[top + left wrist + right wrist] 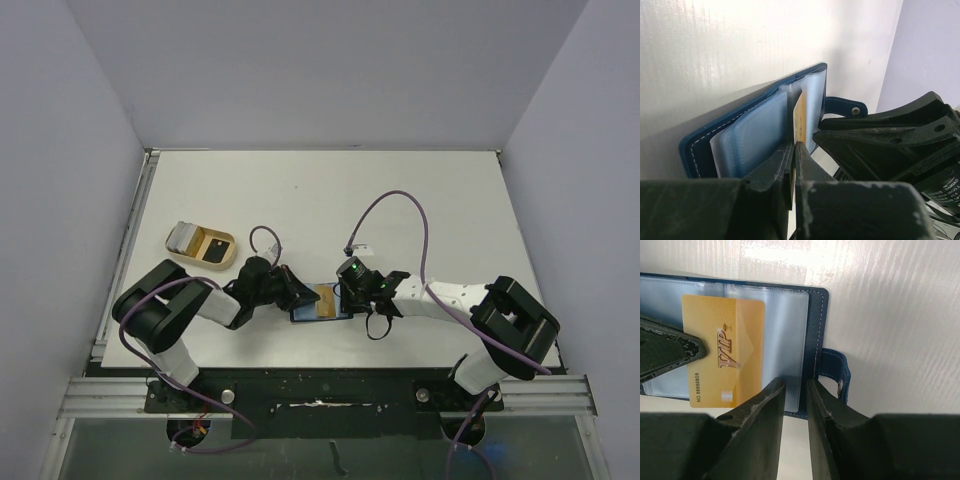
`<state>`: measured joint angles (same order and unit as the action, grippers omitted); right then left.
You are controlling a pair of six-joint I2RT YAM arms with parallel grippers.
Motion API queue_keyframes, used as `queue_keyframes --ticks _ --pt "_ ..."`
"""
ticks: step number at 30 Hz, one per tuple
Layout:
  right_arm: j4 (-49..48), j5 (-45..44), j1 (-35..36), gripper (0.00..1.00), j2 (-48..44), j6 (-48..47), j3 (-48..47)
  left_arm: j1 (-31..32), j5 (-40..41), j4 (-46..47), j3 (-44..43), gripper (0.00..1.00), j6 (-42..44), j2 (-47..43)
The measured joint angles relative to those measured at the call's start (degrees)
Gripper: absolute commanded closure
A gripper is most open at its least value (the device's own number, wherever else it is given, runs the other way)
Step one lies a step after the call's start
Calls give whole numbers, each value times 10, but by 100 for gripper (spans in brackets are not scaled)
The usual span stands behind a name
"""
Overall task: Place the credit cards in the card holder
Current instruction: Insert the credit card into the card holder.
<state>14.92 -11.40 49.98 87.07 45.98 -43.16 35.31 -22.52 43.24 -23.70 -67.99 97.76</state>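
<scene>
The card holder (305,313) lies open on the table, navy outside with clear sleeves inside; it also shows in the left wrist view (740,130) and the right wrist view (815,330). My left gripper (303,293) (795,144) is shut on the gold credit card (326,300) (799,117) (722,357), whose far edge sits in a sleeve on the right page. My right gripper (350,293) (794,382) has its jaws a narrow gap apart, tips over the holder's near right corner beside the snap tab (836,372). The black credit card (214,250) lies in a beige tray.
The beige shallow tray (190,245) stands behind the left arm, toward the table's left edge. A purple cable (400,200) loops over the table behind the right arm. Grey walls close in the table on three sides.
</scene>
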Motion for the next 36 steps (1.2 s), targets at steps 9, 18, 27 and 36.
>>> queue_keyframes --ticks 9,18,27,36 --pt "-1 0 0 74 0 1 0 7 12 24 5 100 -7 8" --pt "-1 0 0 74 0 2 0 12 19 45 5 100 -10 19" --pt "-1 0 0 74 0 2 0 19 33 49 6 100 -18 21" --pt "1 0 0 73 -2 2 0 34 48 49 5 86 -16 21"
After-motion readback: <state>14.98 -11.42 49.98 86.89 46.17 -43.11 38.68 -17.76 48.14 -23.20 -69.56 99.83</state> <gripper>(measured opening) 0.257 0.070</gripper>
